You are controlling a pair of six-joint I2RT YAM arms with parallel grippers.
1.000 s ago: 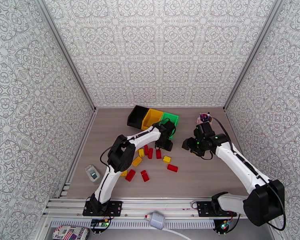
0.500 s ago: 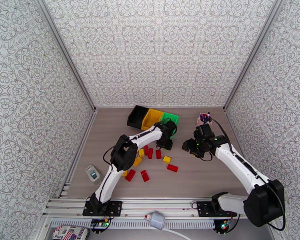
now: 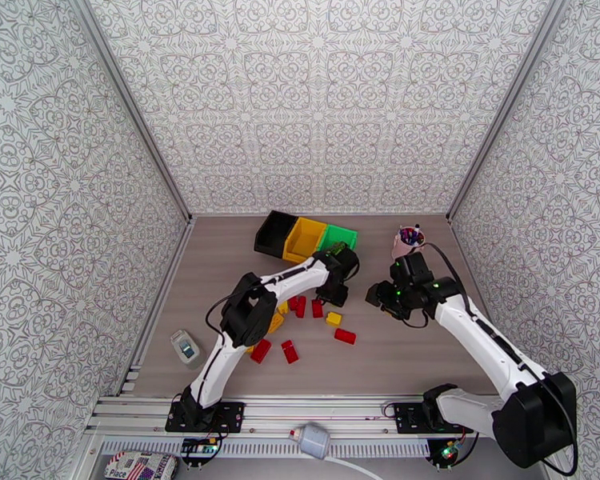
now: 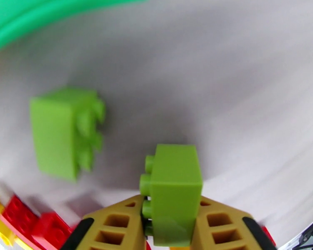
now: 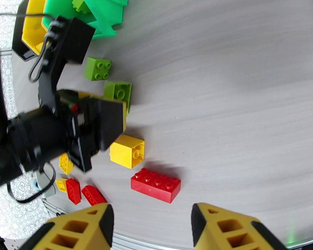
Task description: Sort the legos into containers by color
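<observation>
My left gripper is shut on a light green lego, held just above the table in front of the green container. A second green lego lies beside it on its side. From the right wrist view, the held green lego sticks out of the left gripper, and another green one lies nearer the green container. My right gripper hangs open and empty over a red lego and a yellow lego. The black and yellow containers complete the row.
Several red and yellow legos are scattered on the table under the left arm. A pink cup of pens stands right behind the right gripper. A small grey device lies near the left wall.
The left gripper has closed on the green lego. The right arm has drifted slightly right and toward the near edge.
</observation>
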